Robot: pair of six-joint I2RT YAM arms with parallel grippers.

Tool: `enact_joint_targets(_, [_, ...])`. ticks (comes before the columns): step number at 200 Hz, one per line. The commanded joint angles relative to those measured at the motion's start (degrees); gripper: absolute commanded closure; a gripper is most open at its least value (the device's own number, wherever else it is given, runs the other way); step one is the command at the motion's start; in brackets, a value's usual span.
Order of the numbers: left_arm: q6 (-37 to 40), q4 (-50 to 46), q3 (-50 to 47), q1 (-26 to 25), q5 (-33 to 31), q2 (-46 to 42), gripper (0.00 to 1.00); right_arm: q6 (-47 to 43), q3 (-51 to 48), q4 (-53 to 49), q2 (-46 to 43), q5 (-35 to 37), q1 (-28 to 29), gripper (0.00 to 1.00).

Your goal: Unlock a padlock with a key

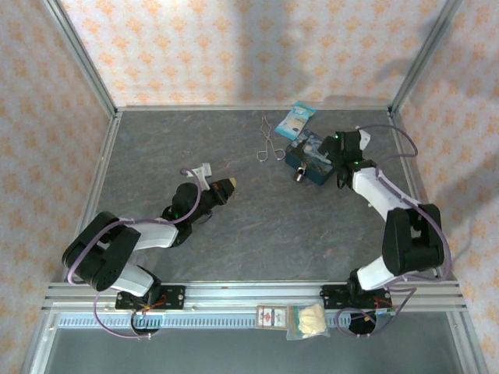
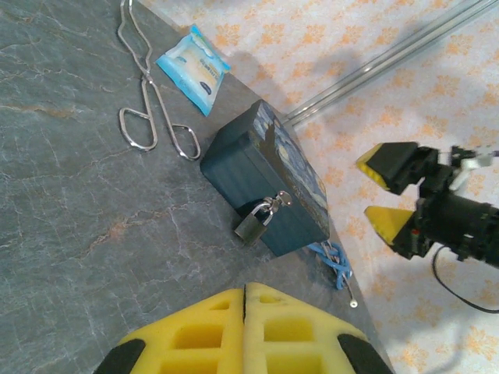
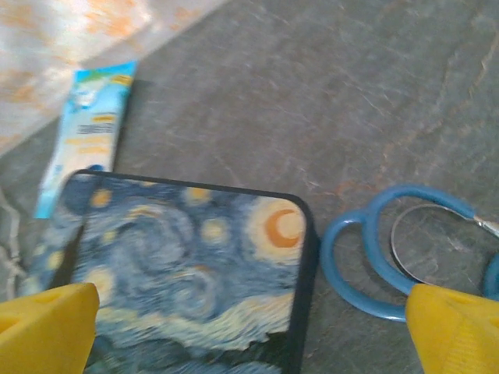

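Yellow foam-padded left tool (image 2: 244,327) clenched tight above grey marbled surface (image 2: 78,195). Right tool (image 3: 251,331) released wide over blue painted rectangular tin (image 3: 195,257). Small dark-grey metal padlock (image 2: 251,224) with silvery shackle hangs at tin's front clasp, facing left tool.

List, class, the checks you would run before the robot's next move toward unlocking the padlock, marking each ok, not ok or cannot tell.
1. Padlock in sight, hanging at the blue tin's front: ok.
2. Key located: cannot tell; a blue cord with a ring lies beside the tin, but no key shows clearly.
3. Right jaws open, ready to grasp: ok.
4. Right jaws lined up with the padlock: not ok; they face the tin's lid.
5. Left jaws clear of the tin: ok; shut and well apart from it.
6. Packet away from the padlock: ok.
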Motion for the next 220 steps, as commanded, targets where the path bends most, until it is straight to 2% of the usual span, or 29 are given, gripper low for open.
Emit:
enact_joint_targets(1, [0.1, 1.9, -1.0, 0.5, -1.5, -1.7, 1.00, 3.0, 0.2, 2.6, 3.0, -4.5, -1.0, 0.00])
enact_joint_targets(17, [0.1, 2.1, -1.4, 0.5, -1.9, -2.2, 1.00, 3.0, -0.4, 5.5, 4.8, -8.6, -1.0, 0.00])
enact_joint_targets(40, [0.5, 1.7, -1.8, 0.6, -2.1, -3.0, 1.00, 2.8, -0.4, 8.0, 6.7, -10.6, -1.0, 0.00])
enact_joint_targets(85, [0.7, 1.2, -2.2, 0.8, -2.5, -3.8, 1.00, 2.6, -0.4, 8.8, 10.2, -12.5, -1.2, 0.16])
enact_joint_targets(117, [0.9, 1.3, -1.9, 1.1, -2.7, -4.0, 1.00, 2.2, -2.3, 7.1, 10.2, -12.2, -1.2, 0.19])
enact_joint_targets(143, [0.3, 1.8, -1.9, 2.2, -2.9, -4.4, 1.00, 0.7, -6.4, 4.7, 7.9, -11.8, -1.2, 0.25])
enact_joint_targets(175, [0.0, 2.6, -1.4, 4.5, -2.4, -4.7, 1.00, 0.2, -15.5, 3.1, 2.4, -14.8, -1.2, 0.36])
enact_joint_targets(220, [2.8, -0.7, 2.1, 4.8, -2.7, -4.8, 1.00, 0.5, -26.6, 1.4, -8.1, -19.3, 1.1, 0.41])
